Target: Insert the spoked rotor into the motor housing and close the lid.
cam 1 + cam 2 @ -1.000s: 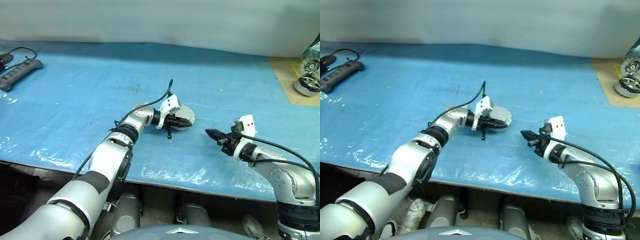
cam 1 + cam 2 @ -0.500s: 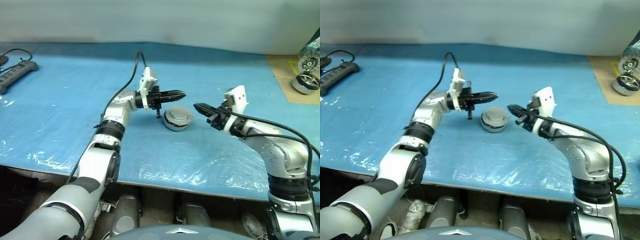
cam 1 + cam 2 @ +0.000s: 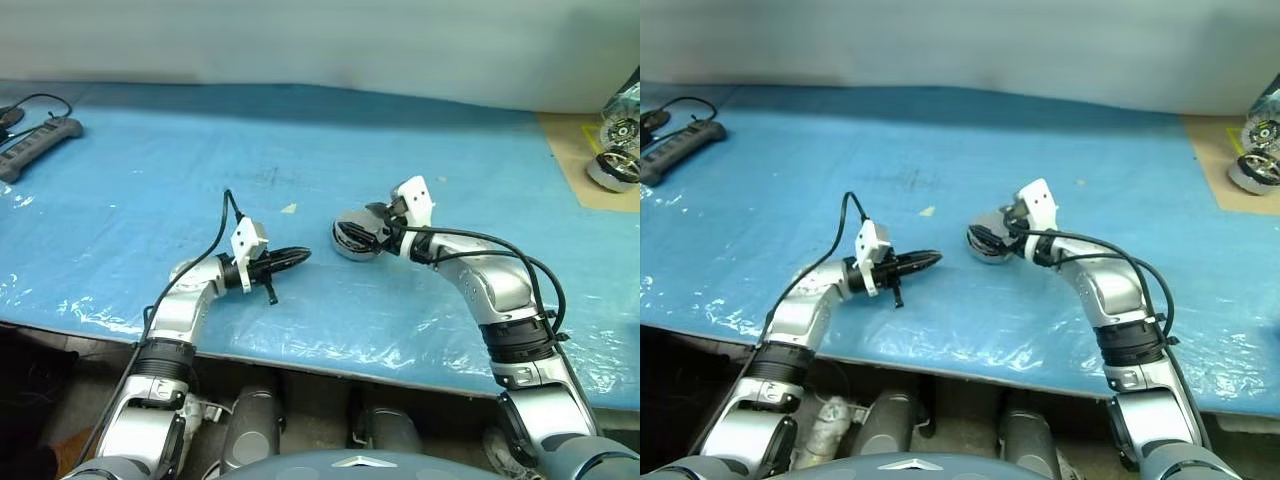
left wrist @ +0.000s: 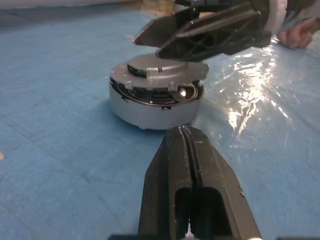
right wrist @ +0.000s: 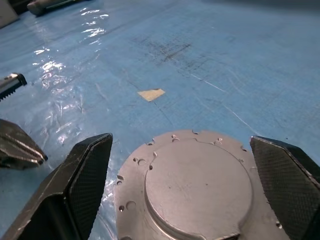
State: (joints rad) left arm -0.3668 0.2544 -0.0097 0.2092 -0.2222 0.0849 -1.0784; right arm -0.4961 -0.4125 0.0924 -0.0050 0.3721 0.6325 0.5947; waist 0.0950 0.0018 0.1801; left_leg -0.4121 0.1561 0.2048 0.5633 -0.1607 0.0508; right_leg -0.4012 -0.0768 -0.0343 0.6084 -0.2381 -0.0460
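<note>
Blue plastic sheeting covers your counter [image 3: 150, 170], wrinkled and shiny near its front edge, with a pale wall behind. Near the middle sits the motor housing [image 4: 152, 107], a squat silver-grey round body with the lid [image 5: 197, 187] sitting askew on top; the lid's face is grey with a raised centre disc and small holes. You cannot see the spoked rotor itself, and the lid is not fully seated.

Your right claw [image 5: 187, 190] hangs over the lid with its fingers [image 5: 82, 170] spread wide to either side, gripping nothing. Your left claw [image 3: 295, 257] is clenched tight and empty, lying level above the counter, pointing at the housing from just beside it.

Further off, a power strip [image 3: 40, 135] lies at the counter's far left, and a scrap of tape [image 5: 151, 94] lies on the sheeting near the housing.
</note>
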